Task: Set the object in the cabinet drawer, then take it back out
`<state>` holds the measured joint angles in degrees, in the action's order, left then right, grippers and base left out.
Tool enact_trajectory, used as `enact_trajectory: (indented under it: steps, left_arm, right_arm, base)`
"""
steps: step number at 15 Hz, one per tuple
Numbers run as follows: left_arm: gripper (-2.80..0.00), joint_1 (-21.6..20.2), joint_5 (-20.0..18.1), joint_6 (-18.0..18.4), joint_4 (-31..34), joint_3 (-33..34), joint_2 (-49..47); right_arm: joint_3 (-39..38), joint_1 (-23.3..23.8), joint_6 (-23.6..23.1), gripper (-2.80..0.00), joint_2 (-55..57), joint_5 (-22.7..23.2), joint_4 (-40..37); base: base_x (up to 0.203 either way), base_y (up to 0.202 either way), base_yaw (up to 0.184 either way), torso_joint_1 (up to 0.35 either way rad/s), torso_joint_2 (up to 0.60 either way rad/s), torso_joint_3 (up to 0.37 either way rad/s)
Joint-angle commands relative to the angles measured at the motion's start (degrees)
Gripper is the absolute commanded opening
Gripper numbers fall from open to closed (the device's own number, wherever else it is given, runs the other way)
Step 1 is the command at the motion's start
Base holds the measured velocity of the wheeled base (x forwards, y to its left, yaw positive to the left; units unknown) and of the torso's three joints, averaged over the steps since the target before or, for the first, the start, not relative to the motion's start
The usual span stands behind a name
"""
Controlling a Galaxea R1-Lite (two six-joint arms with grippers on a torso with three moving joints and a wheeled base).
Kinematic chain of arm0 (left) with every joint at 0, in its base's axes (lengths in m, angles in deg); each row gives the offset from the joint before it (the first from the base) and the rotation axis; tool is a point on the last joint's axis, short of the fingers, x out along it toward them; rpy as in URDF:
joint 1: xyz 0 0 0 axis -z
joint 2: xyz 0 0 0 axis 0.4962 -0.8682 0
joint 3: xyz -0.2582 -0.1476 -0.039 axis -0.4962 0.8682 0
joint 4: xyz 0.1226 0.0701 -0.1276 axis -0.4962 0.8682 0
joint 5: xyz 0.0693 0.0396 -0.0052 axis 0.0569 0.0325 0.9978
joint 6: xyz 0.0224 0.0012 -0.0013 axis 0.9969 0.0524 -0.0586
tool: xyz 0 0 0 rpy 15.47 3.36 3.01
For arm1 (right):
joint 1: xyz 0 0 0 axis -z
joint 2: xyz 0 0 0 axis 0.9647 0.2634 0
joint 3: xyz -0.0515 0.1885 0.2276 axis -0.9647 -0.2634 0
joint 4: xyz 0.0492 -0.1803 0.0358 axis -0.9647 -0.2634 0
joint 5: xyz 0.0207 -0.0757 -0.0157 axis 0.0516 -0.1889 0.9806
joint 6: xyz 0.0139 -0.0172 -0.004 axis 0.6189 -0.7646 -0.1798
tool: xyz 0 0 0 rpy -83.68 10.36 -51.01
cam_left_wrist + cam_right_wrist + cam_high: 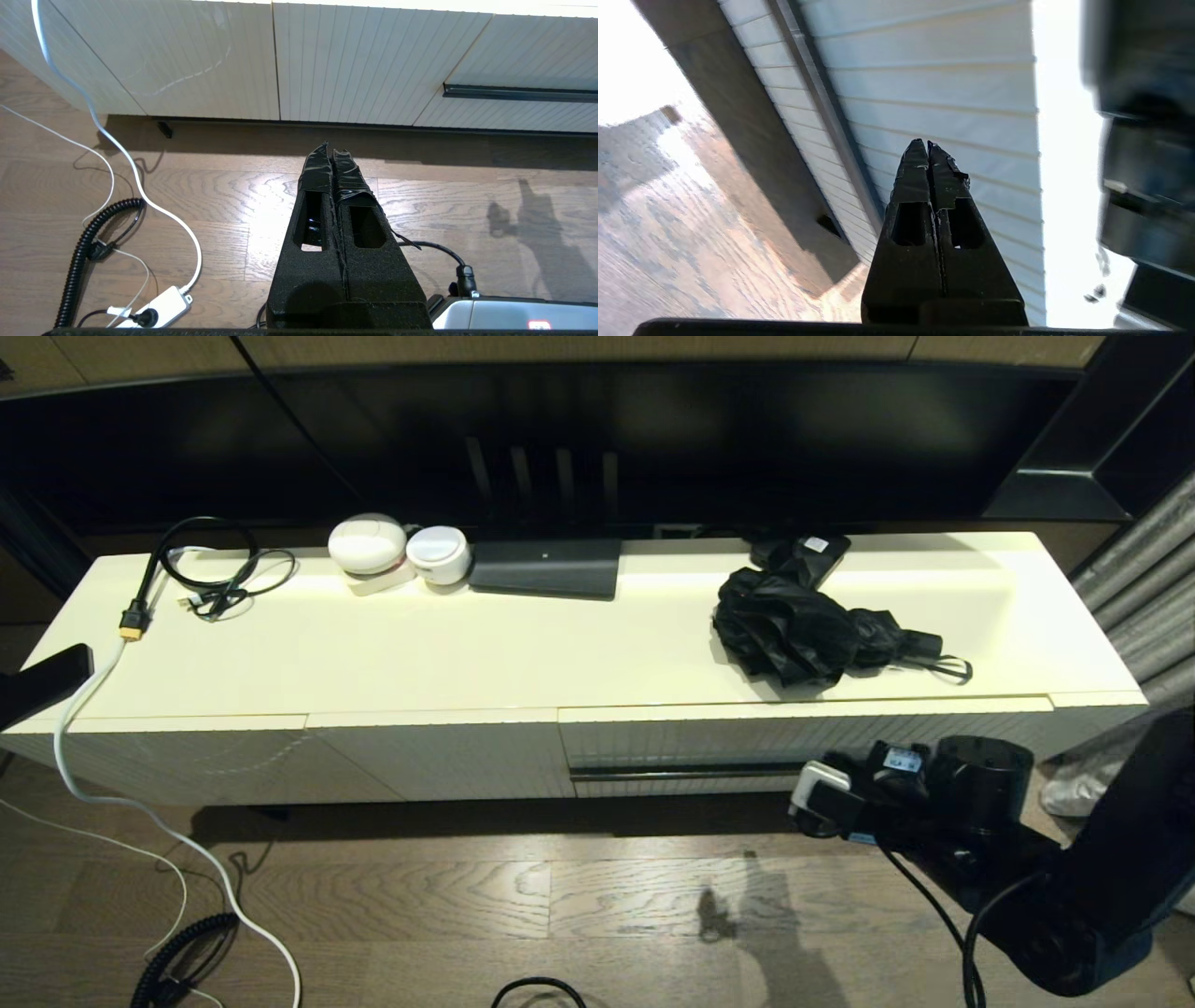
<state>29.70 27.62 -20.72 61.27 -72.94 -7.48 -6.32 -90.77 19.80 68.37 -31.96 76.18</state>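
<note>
The black folding umbrella (812, 630) lies bunched on the right part of the cabinet top, its short handle and wrist loop pointing right. Below it, the ribbed cream drawer (700, 739) is closed, and its thin dark handle bar (686, 772) runs along the front. My right arm (971, 793) reaches in low from the right, close to the bar's right end. In the right wrist view, the right gripper (927, 144) is shut and empty, close to the ribbed front beside the bar (822, 102). The left gripper (331, 148) is shut and empty, low over the floor facing the handleless panels.
A small flat black box with a white label (812, 553) lies behind the umbrella. Two white round devices (369, 546), a dark flat box (546, 567) and coiled cables (219, 574) sit further left on the top. A power strip (159, 305) and cords lie on the wood floor.
</note>
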Motion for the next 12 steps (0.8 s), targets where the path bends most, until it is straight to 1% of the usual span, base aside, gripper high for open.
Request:
enact_trajectory:
  steps: [1,4,7,9,10,11,12]
  left_arm:
    - [-2.80,0.0,0.0,0.0,0.0,0.0,0.0]
    - [-2.80,0.0,0.0,0.0,0.0,0.0,0.0]
    - [-2.80,0.0,0.0,0.0,0.0,0.0,0.0]
    - [-2.80,0.0,0.0,0.0,0.0,0.0,0.0]
    - [-2.80,0.0,0.0,0.0,0.0,0.0,0.0]
    - [-2.80,0.0,0.0,0.0,0.0,0.0,0.0]
    - [-2.80,0.0,0.0,0.0,0.0,0.0,0.0]
  right_arm:
    - [-4.6,-0.1,-0.4,-2.80,-10.3,0.0,0.5]
    - [-9.0,0.2,-0.1,-2.80,-23.2,-0.2,-1.4]
    - [-9.9,0.6,0.2,-2.80,-37.4,-1.2,-8.1]
    - [-10.4,1.7,0.9,-2.80,-46.5,-4.1,-11.1]
    - [-10.4,2.6,1.8,-2.80,-51.3,-6.8,-13.5]
    - [-10.1,3.7,3.6,-2.80,-56.4,-9.5,-17.4]
    - [-9.4,5.1,6.0,-2.80,-61.0,-11.3,-22.4]
  base:
    - [0.000,0.000,0.000,0.000,0.00,0.000]
    - [0.000,0.000,0.000,0.000,0.00,0.000]
    - [0.000,0.000,0.000,0.000,0.00,0.000]
    - [0.000,0.000,0.000,0.000,0.00,0.000]
    - [0.000,0.000,0.000,0.000,0.00,0.000]
    - [0.000,0.000,0.000,0.000,0.00,0.000]
    - [0.000,0.000,0.000,0.000,0.00,0.000]
